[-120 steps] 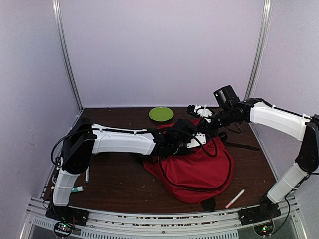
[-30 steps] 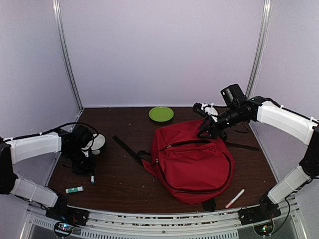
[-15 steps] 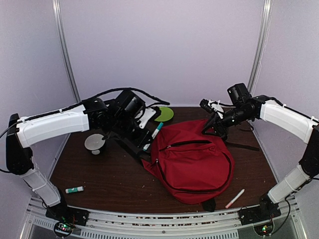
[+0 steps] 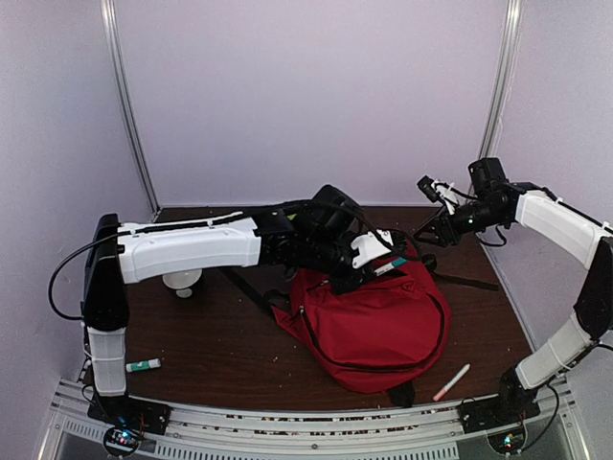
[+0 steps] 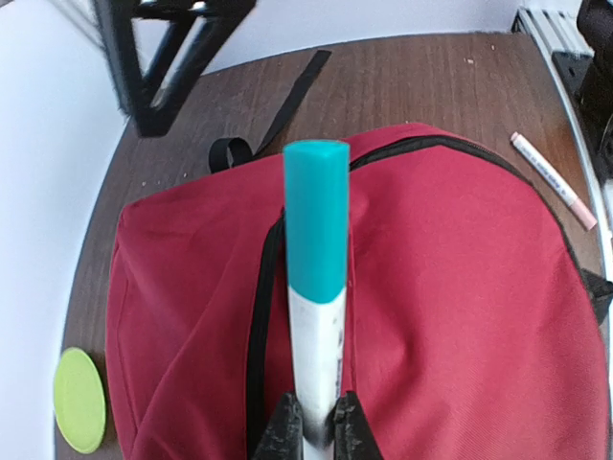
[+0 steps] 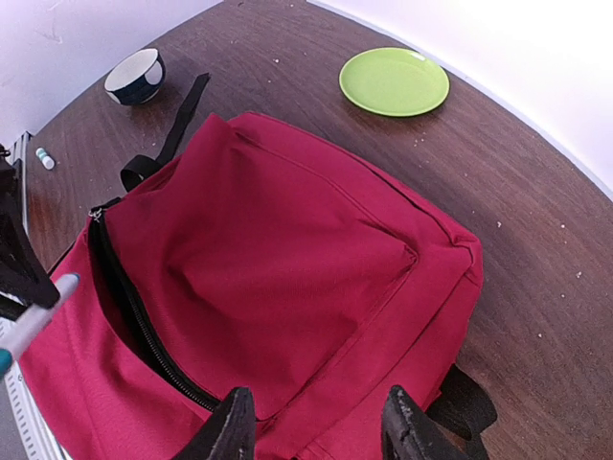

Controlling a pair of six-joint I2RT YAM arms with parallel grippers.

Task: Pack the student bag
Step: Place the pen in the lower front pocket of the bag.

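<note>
Bag red on counter, zip gaping, left pincer clenched on teal-capped marker above it, right pincer released, jaws apart, green plate showing in wrist views only

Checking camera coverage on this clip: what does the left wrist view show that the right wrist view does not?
Only the left wrist: a pink marker lying on the table. Only the right wrist: the bowl and a small white stick near it. Both: the student bag, the green plate, and the teal-capped marker that the left gripper is shut on.
</note>
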